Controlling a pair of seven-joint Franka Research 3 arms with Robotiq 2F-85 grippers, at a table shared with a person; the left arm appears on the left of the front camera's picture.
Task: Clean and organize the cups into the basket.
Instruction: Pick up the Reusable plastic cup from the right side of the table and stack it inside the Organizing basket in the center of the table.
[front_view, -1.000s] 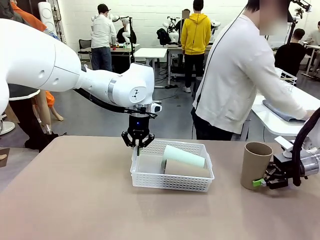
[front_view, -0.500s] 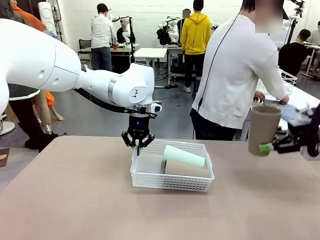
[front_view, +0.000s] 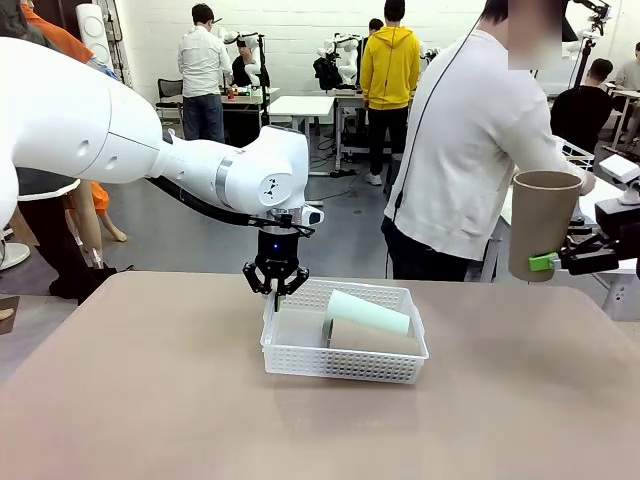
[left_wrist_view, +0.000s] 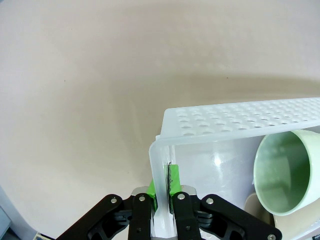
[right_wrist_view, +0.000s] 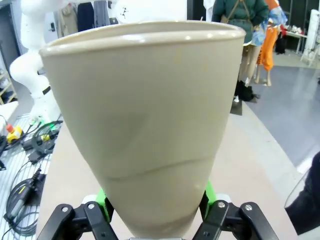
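The white perforated basket (front_view: 300, 358) sits mid-table, and my left gripper (front_view: 276, 291) is shut on its far-left rim. In the left wrist view that gripper (left_wrist_view: 164, 194) pinches the basket wall (left_wrist_view: 240, 116) between its green pads. A pale mint cup (front_view: 365, 312) and a tan cup (front_view: 378, 339) lie on their sides inside; from the wrist I see the mint cup's mouth (left_wrist_view: 287, 172) and the tan cup's edge (left_wrist_view: 256, 204). High at the right, my right gripper (front_view: 548, 262) holds another tan cup (front_view: 543, 222) upright by its base. That cup (right_wrist_view: 145, 125) looms over the right gripper (right_wrist_view: 156, 212).
A person in a white top (front_view: 470, 150) stands at the far side, turned toward another table at the right. Bare tabletop (front_view: 150, 400) lies left of and in front of the basket.
My right gripper has lifted the tan cup off the table at the right, up to well above the surface. The left arm and basket have stayed still.
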